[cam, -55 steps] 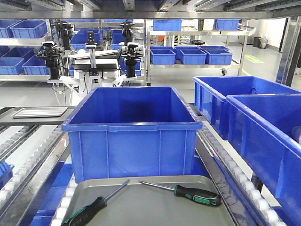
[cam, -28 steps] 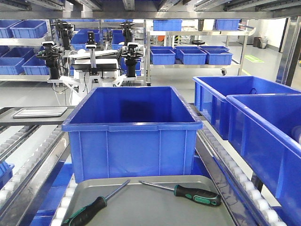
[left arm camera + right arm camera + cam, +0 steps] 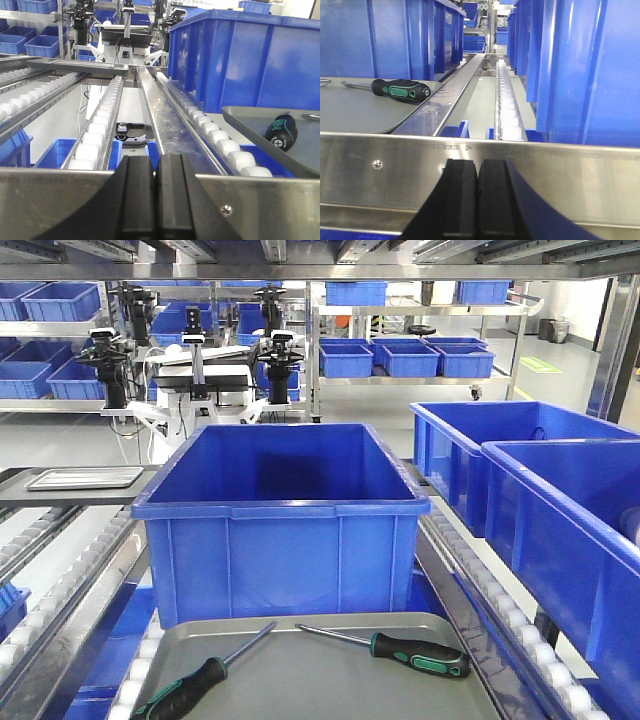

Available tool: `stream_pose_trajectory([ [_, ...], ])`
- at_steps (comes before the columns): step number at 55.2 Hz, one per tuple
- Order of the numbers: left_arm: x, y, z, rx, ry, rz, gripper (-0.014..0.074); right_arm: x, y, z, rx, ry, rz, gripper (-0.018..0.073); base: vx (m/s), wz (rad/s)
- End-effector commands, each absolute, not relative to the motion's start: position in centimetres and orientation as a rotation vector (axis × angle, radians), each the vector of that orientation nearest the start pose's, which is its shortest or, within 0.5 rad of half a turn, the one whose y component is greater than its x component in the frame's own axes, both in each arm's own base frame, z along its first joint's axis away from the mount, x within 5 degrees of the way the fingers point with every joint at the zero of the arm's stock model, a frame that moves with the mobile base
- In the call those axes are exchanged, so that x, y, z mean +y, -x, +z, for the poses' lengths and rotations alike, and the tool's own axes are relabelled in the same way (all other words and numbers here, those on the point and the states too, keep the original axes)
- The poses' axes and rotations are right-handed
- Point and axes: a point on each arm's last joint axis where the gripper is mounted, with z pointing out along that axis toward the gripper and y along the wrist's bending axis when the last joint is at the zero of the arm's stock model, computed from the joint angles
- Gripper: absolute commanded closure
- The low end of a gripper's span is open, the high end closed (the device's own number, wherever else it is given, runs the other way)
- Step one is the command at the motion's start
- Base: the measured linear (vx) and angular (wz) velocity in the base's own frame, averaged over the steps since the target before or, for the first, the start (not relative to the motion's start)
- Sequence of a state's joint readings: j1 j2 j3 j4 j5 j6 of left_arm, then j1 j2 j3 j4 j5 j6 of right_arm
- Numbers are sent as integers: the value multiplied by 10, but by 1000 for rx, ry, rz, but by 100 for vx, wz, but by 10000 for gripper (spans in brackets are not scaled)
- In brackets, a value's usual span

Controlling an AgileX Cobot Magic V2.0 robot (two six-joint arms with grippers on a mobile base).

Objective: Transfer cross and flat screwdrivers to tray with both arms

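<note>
Resting in the grey metal tray (image 3: pixel 330 695), both screwdrivers (image 3: pixel 420 653) (image 3: pixel 185 688) look delivered, so the left gripper (image 3: pixel 155 195) and right gripper (image 3: pixel 477 192), fingers pressed together and empty, should stay clear behind the steel rail (image 3: pixel 545 170).

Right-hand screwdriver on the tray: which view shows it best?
Exterior front view: the right-hand screwdriver lies whole, shaft and handle, on the tray. The right wrist view shows its handle and the shaft right to the tip. The left wrist view shows only the other screwdriver's handle end.
</note>
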State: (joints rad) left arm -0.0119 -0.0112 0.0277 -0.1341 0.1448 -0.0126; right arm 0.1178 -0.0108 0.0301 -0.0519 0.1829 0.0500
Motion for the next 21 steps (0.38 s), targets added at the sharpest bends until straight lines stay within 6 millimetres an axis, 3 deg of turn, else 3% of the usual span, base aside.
stream_pose_trajectory([
  [1, -1, -55, 208, 1536, 106, -142, 602, 6, -56, 192, 1602, 94, 83, 567, 0, 0],
  [21, -1, -55, 208, 1536, 106, -142, 602, 6, -56, 192, 1602, 94, 83, 567, 0, 0],
])
